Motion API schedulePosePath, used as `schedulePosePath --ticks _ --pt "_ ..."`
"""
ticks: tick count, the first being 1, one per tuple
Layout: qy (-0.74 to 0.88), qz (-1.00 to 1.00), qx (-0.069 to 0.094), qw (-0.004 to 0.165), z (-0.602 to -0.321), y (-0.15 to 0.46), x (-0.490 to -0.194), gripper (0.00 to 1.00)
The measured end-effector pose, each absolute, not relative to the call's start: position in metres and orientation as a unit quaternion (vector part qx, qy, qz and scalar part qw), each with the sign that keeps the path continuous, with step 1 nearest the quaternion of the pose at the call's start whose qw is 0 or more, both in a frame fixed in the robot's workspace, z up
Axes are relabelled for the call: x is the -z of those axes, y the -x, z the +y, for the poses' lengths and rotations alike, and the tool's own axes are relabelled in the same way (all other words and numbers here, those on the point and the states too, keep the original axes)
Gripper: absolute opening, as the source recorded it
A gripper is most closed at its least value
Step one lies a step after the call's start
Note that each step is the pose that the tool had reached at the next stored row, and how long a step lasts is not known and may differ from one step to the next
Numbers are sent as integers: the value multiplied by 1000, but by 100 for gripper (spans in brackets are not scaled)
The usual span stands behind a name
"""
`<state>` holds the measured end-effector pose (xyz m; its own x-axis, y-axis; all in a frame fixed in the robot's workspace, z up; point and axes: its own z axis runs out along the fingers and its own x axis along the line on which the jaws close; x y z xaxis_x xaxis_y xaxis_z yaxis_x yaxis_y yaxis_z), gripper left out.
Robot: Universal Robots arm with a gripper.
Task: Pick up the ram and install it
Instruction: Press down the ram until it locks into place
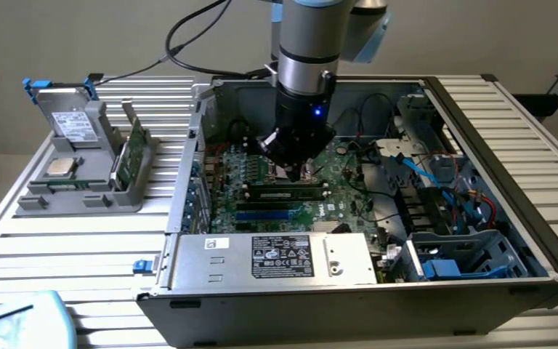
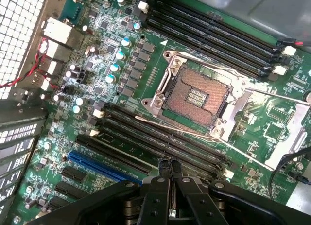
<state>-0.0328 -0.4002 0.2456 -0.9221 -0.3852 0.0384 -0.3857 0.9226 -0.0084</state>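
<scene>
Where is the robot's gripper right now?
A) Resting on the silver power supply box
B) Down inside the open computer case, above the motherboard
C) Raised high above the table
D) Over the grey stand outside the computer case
B: in the exterior view the gripper sits low inside the open computer case, just above the green motherboard.

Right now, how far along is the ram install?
Done: a ram looks set in a motherboard slot. In hand: nothing seen; the tool is shut just above that stick. Left: full seating cannot be confirmed; a second green stick stands in the holder.
</scene>
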Motion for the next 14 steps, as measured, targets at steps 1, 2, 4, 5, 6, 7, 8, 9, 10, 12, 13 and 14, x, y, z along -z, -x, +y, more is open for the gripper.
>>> schedulePosePath --ticks 1,2,4,5,6,7,8,9,10,12,13,14 --pt "-190 -982 -8 18 -400 33 -245 11" --pt "-183 -983 -8 18 -400 33 -245 11" --pt "-170 -985 -8 18 -400 33 -245 11" --pt "-163 -986 -8 18 -400 33 -245 11" --pt "-157 -987 -7 18 -400 33 -245 11" --pt "-150 -989 -7 18 -400 33 -244 11" --pt "-142 -990 -7 18 -400 33 -244 11" --pt "-135 -991 -7 18 -400 33 -244 11" --pt "-128 -992 -7 18 -400 33 -244 11" --pt "-114 -993 -7 18 -400 33 -244 11" --pt "-107 -994 -7 18 -400 33 -243 11" --pt "-99 -995 -6 18 -400 33 -243 11"
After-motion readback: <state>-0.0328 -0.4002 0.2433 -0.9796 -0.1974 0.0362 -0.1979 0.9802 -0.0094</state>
